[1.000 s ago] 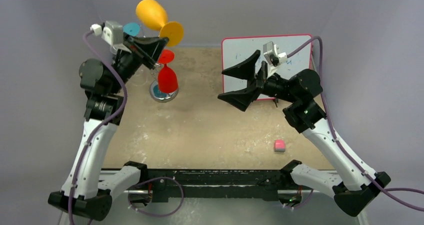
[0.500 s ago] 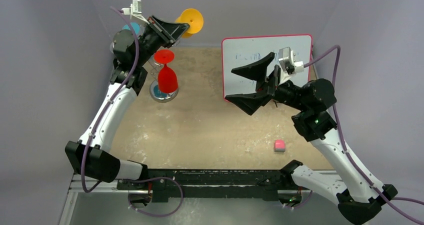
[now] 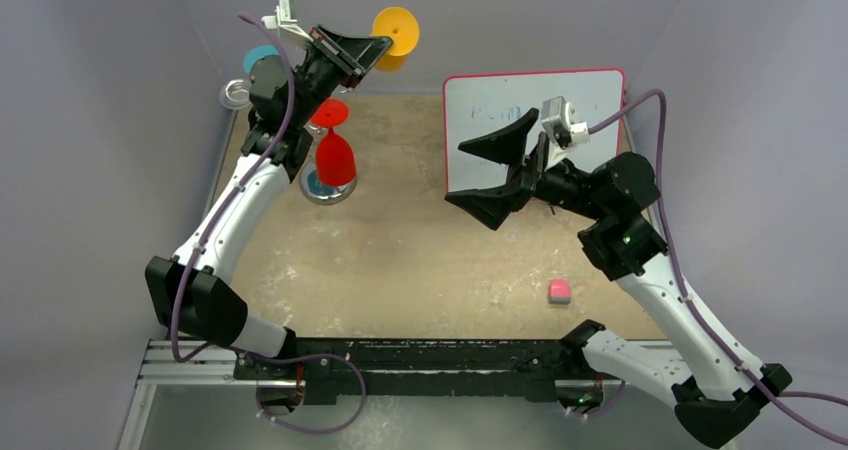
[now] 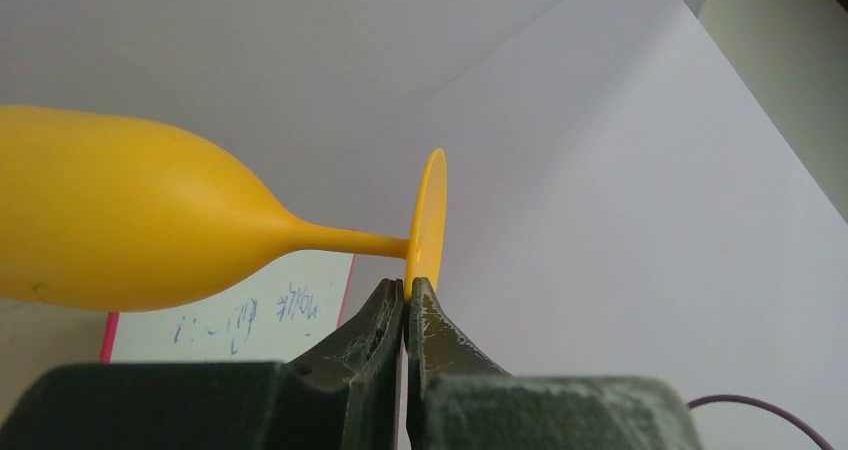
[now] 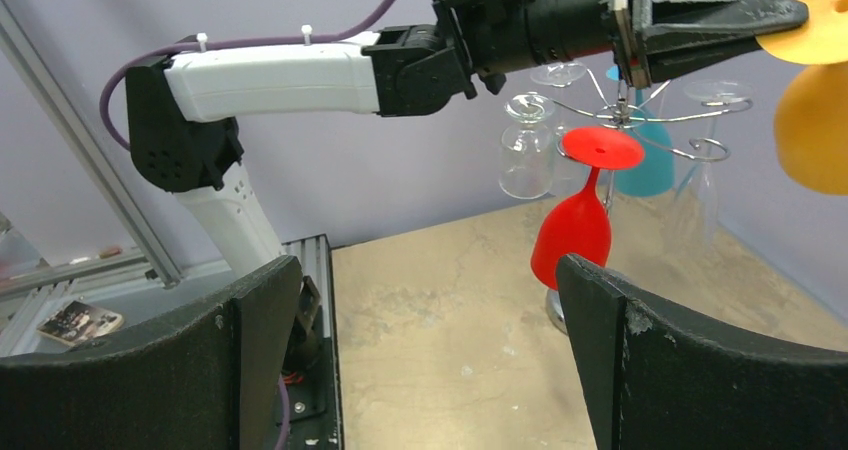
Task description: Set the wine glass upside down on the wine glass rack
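Left jaws clenched tight, the fingertips (image 4: 385, 315) pinching the thin rim of the yellow wine glass (image 4: 120, 220) at its foot. The glass is up in the air at the back of the surface (image 3: 400, 250), foot uppermost and bowl hanging below it. It is not on the wine glass rack (image 5: 640, 120) yet. From the right wrist view it sits just beside the rack's top, off to one side of the curled wire arms and apart from them.

Plenty on that rack already: a red glass (image 3: 335, 155) hangs upside down over the round metal base, a teal glass (image 5: 640, 170) sits behind it, and clear glasses (image 5: 527, 145) hang from other arms.

Over on the other side the right jaws are spread wide and released, gripping nothing, hovering in front of the whiteboard (image 3: 570, 95) and facing the rack. A small pink block (image 3: 559, 290) lies alone on the surface, well apart from everything else.
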